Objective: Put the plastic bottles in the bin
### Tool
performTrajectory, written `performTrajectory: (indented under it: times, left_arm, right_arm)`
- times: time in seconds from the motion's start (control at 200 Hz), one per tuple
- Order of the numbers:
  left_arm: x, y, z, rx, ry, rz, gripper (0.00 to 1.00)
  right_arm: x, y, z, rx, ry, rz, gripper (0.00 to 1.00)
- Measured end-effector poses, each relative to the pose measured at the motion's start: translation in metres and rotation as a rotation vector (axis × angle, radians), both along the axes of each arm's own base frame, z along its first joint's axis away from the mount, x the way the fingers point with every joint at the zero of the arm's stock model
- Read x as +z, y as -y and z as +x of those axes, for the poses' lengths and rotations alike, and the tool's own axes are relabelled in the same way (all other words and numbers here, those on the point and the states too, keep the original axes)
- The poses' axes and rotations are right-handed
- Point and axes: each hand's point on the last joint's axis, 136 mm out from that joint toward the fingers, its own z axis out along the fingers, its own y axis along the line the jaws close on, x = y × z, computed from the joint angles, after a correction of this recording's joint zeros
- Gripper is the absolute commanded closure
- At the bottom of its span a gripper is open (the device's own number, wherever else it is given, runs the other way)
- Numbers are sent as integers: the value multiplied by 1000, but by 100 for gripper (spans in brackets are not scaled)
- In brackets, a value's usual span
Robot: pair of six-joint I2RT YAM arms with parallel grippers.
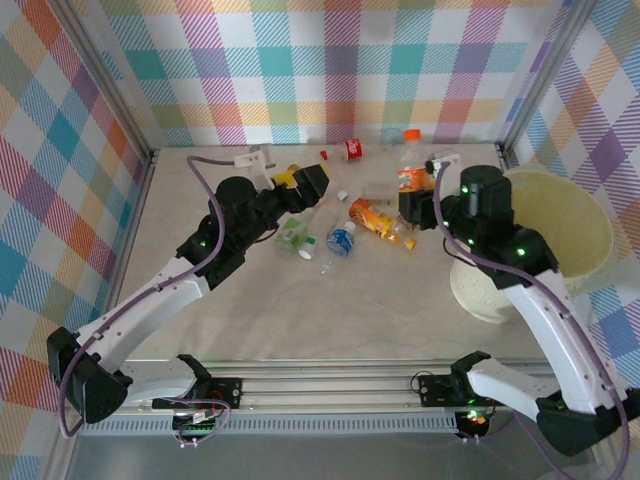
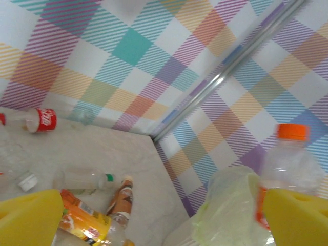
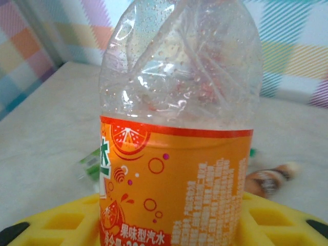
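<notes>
While the right gripper (image 1: 413, 196) is closed around the lower part of the orange-label bottle (image 1: 412, 176), that bottle is held upright with its orange cap on top, just left of the bin (image 1: 585, 215). From the right wrist, yellow fingers (image 3: 56, 225) sit on either side of the label, and the clear, dented upper half rises above them. The base does not touch the desk (image 1: 250, 310).

The left gripper (image 1: 298, 180) is spread wide with nothing between its fingers. It hangs over the far middle of the desk, well apart from the bin. Its own camera shows one yellow finger at each lower corner, with the orange-capped bottle upright at the right edge of that view.

The other bottles lie loose on the desk between the two arms:
- The red-label bottle (image 1: 352, 150) is on its side near the back wall (image 1: 330, 70).
- The orange bottle (image 1: 375, 218) lies on its side just left of the right gripper.
- The blue-label bottle (image 1: 341, 240) and the green-label bottle (image 1: 293, 236) lie near each other, below the left gripper in the overhead view.
- The left wrist camera also shows a clear green-capped bottle (image 2: 82, 179) on its side, with a brown bottle (image 2: 120, 197) just beside it.

The bin stands at the right side of the desk, next to the right arm.
</notes>
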Motion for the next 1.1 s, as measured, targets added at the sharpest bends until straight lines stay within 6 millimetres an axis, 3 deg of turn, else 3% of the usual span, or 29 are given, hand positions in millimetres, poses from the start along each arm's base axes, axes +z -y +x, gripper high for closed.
performTrajectory:
  times: [0.13, 0.305, 0.44, 0.575, 0.755, 1.1]
  left_arm:
    - [-14, -5, 3, 34, -36, 36, 0]
    - [-27, -10, 7, 61, -74, 66, 0]
    - [-38, -10, 10, 73, -109, 76, 0]
    - [-48, -14, 13, 91, -139, 75, 0]
    - [-69, -26, 16, 131, -204, 102, 0]
    - [-126, -70, 18, 278, -391, 217, 0]
  right_arm:
    - [21, 42, -6, -165, 103, -115, 64]
    - [31, 102, -10, -409, 160, -275, 63]
    - [25, 150, -12, -593, 119, -351, 63]
    - [2, 191, -14, -741, 23, -418, 63]
    - [-30, 221, -16, -830, -117, -476, 62]
    - [-78, 252, -34, -918, -340, -422, 60]
